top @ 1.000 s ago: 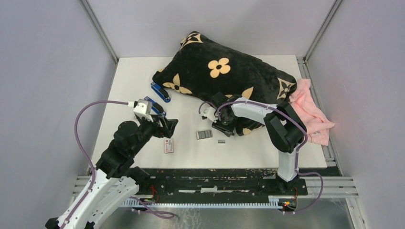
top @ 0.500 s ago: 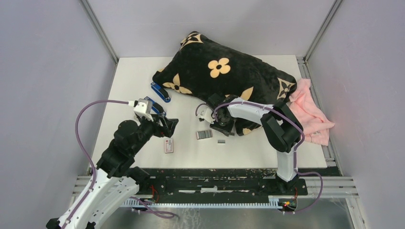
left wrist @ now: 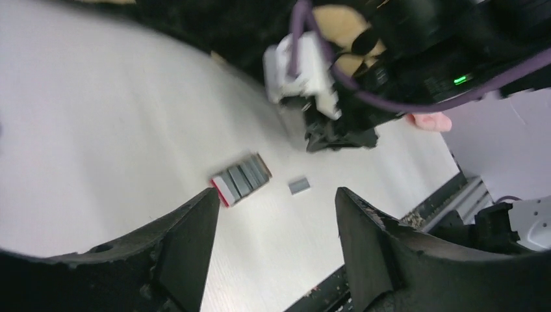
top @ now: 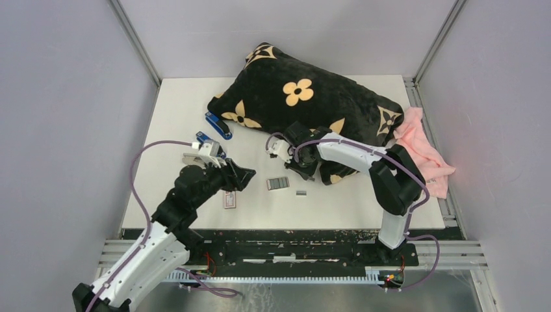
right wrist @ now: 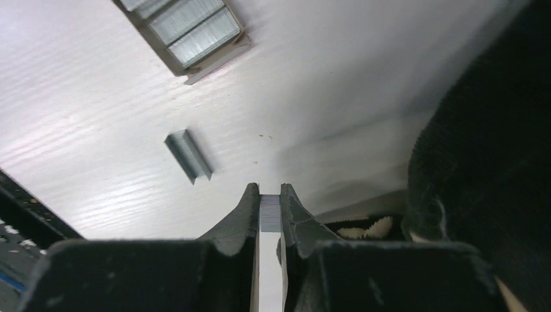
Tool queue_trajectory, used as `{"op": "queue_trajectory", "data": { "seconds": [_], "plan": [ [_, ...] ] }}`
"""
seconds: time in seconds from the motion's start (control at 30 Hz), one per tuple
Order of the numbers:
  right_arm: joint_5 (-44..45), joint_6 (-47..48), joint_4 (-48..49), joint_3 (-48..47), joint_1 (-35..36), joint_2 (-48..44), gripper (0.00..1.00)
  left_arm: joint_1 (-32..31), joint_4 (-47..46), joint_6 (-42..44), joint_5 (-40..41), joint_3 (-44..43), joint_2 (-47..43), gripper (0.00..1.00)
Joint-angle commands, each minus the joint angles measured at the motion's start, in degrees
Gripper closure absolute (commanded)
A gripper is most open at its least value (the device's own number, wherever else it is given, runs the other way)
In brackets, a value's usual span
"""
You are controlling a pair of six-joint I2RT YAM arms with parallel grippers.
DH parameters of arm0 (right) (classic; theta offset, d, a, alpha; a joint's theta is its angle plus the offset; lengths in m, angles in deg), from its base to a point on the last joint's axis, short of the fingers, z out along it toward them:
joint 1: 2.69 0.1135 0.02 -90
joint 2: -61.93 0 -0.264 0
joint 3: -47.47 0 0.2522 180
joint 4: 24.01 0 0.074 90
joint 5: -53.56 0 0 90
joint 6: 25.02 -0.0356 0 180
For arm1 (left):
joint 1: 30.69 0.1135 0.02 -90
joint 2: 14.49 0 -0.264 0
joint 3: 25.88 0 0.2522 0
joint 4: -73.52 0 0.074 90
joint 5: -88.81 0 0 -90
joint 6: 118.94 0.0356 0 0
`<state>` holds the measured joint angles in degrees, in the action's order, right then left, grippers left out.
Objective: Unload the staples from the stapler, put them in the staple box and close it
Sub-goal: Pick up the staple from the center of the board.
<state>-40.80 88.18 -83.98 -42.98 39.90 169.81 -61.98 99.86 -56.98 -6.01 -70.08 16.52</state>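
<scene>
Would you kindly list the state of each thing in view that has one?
right gripper: fingers shut on the held staple strip.
left gripper: fingers open, empty.
loose staple strip: lying on the table.
staple tray: open, strips inside.
blue stapler: lying beside the pillow, untouched.

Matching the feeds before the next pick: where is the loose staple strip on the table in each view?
Top external: loose staple strip, just right of the staple tray.
Left wrist: near centre, right of the tray.
Right wrist: left of centre, below the tray.
Shared landmark: the tray.
</scene>
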Motion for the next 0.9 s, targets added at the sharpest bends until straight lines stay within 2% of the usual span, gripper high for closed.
{"op": "queue_trajectory", "data": {
  "seconds": [0.0,0.2,0.3,0.47,0.67,0.87],
  "plan": [
    [-5.7,-3.9,4.1,1.3,-1.1,-7.9,0.91,0.2,-15.7,-15.9,-3.9,10.7,3.4,0.33],
    [-19.5,-11.3,9.5,4.5,-3.1,-13.2,0.91,0.2,-22.9,-12.4,8.4,13.9,15.1,0.47],
    [-26.2,-16.6,13.9,6.9,-4.4,-14.9,0.91,0.2,-27.8,-9.9,9.9,11.7,23.8,0.55],
    [-33.6,-27.5,23.8,12.1,-6.8,-16.5,0.91,0.3,-31.2,-5.5,12.1,6.0,38.8,0.6],
    [-35.4,-35.1,29.6,14.9,-8.1,-16.6,0.91,0.2,-32.1,-2.9,8.7,-1.0,52.7,0.73],
    [-33.0,-38.5,31.6,15.6,-8.2,-16.8,0.91,0.3,-32.0,-2.4,3.2,-4.4,60.2,0.79]
  ]
}}
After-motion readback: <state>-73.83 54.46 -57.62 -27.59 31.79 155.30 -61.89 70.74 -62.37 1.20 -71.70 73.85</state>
